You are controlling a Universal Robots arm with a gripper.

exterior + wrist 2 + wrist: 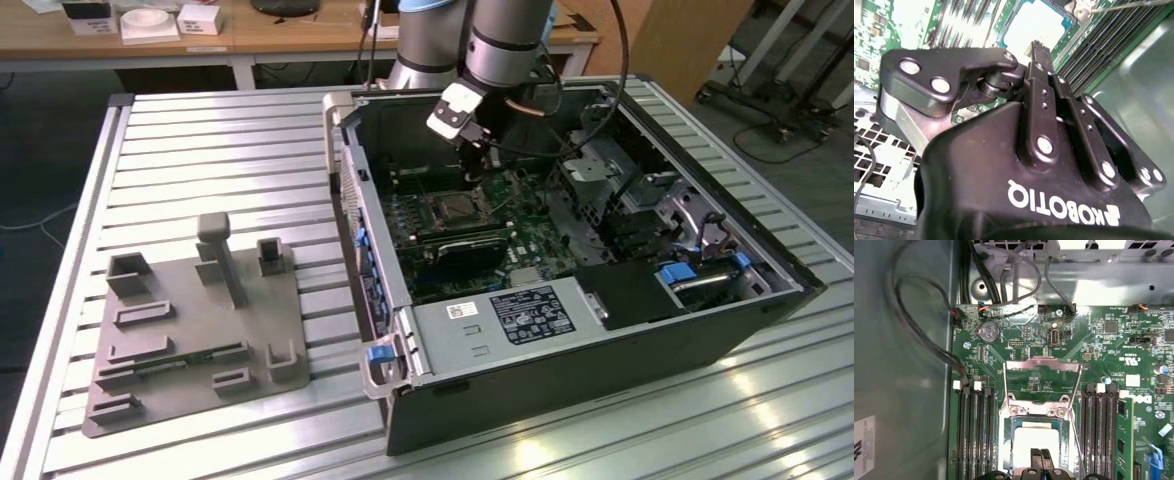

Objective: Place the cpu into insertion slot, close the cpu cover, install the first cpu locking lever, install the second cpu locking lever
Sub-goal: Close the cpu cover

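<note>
Black two-finger gripper (1041, 455) hovers with fingers pressed together, nothing pinched, tips right over the small silver-topped square cpu (1035, 440), seated in the metal-rimmed square insertion slot (1015, 422); the thin silvery frame-shaped cpu cover (1043, 364) stands flipped open just beyond, hinge edge nearest

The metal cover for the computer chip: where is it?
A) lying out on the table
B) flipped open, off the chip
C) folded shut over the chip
B: in the first wrist view the cover stands flipped open, clear of the chip, which lies bare and shiny next to it.
</note>
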